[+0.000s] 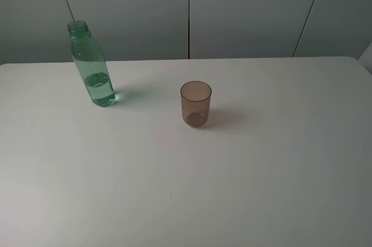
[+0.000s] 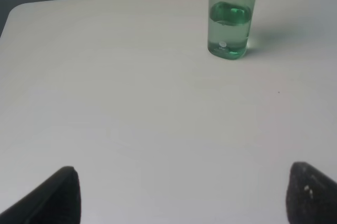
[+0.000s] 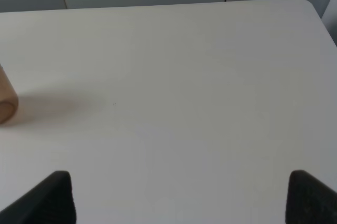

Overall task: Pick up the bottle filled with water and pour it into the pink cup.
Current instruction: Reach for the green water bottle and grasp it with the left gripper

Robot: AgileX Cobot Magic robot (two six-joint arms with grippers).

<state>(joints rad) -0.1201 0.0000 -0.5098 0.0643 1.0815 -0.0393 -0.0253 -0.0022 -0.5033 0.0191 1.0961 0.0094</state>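
Left gripper (image 2: 184,196) is hanging wide open above the table (image 1: 261,171), its two dark fingertips (image 2: 62,196) sitting far apart and gripping nothing. Right gripper (image 3: 181,197) is spreading just as wide, also holding nothing.

The bottle (image 1: 93,67) is standing upright on the far left part of the table, uncapped. Water is filling roughly its lower third. The left wrist view is catching only its lower body (image 2: 230,18), well ahead of the fingers, with the water line showing clearly. Only the high camera is showing the threaded neck.

The pink cup (image 1: 196,103) is standing upright near the table's middle, well apart from the bottle, mouth up. Through its wall only the base is showing. The right wrist view is catching a mere sliver of it (image 3: 6,103) at the frame edge. The left wrist view is not taking it in.

Grey wall panels (image 1: 250,9) are running behind the table.
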